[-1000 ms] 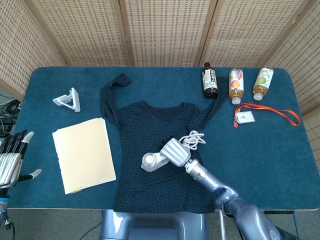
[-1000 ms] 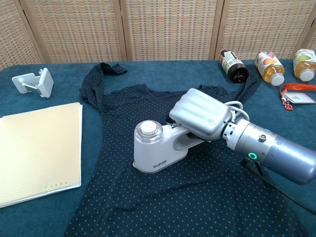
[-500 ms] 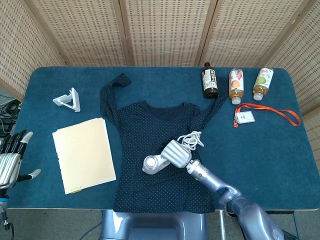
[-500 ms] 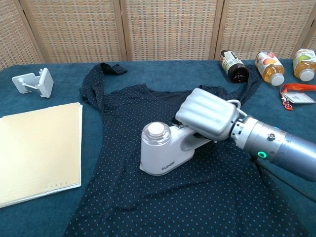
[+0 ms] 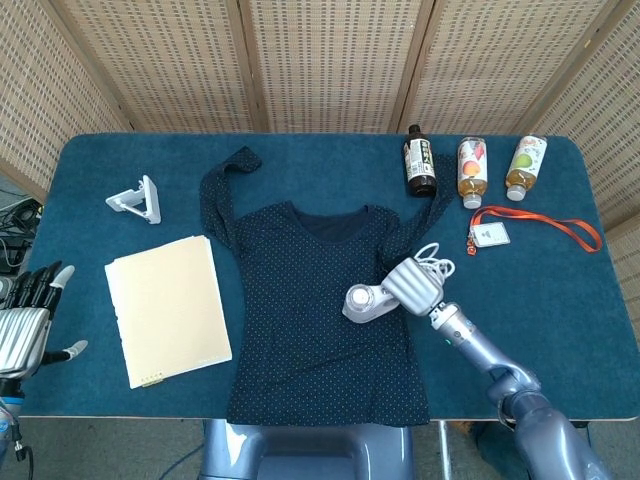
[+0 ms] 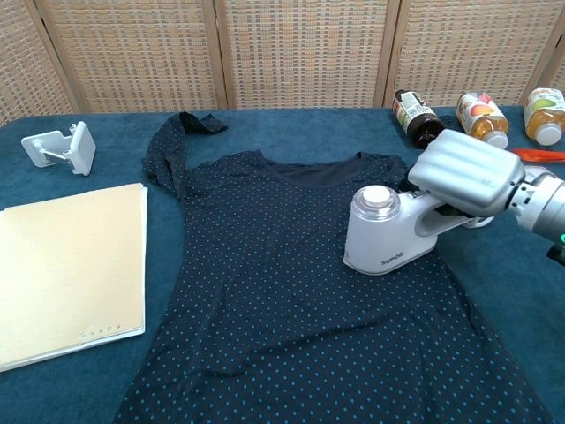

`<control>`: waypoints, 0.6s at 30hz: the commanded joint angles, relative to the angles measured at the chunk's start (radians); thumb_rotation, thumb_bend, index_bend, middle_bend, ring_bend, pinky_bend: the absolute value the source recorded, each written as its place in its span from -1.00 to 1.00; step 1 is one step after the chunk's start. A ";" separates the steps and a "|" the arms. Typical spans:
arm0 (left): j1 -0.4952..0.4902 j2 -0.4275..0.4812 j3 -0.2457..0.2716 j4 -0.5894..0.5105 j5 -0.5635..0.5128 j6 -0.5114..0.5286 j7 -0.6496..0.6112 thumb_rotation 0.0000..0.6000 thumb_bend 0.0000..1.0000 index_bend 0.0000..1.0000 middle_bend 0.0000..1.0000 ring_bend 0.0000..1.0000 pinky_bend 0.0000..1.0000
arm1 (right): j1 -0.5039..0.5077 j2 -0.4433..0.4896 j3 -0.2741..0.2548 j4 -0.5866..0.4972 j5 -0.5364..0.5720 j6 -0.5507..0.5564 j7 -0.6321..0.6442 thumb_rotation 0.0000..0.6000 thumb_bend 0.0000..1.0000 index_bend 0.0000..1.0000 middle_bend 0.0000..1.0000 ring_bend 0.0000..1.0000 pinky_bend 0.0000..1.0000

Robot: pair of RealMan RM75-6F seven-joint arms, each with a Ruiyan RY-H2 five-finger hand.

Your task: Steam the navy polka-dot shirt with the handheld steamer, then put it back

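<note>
The navy polka-dot shirt (image 5: 310, 310) (image 6: 291, 309) lies flat on the blue table, one sleeve stretched to the upper left. A white handheld steamer (image 5: 362, 302) (image 6: 381, 234) rests on the shirt's right side near the armpit. My right hand (image 5: 410, 285) (image 6: 463, 172) grips the steamer's handle, fingers wrapped over it. The steamer's white cord (image 5: 432, 262) is bunched just behind the hand. My left hand (image 5: 28, 320) hangs off the table's left edge with fingers spread and nothing in it; the chest view does not show it.
A cream folder (image 5: 165, 308) lies left of the shirt, with a white stand (image 5: 137, 200) beyond it. Three bottles (image 5: 470, 170) lie at the back right, and an orange lanyard with a badge (image 5: 520, 228) sits beside them.
My right hand has slid the steamer from the middle of the shirt to its right side and slightly toward the back. The cord followed. The left hand stayed put.
</note>
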 commanded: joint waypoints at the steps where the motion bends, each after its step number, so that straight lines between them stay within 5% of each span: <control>1: 0.000 -0.002 0.002 -0.004 0.003 0.002 0.007 1.00 -1.00 -1.00 -1.00 -1.00 -1.00 | -0.012 0.004 0.007 0.020 0.013 -0.017 0.019 1.00 1.00 0.86 0.46 0.64 1.00; 18: 0.001 -0.004 0.000 -0.002 -0.004 0.004 0.007 1.00 -1.00 -1.00 -1.00 -1.00 -1.00 | -0.001 -0.045 -0.043 -0.052 -0.061 0.070 0.013 1.00 1.00 0.86 0.47 0.64 1.00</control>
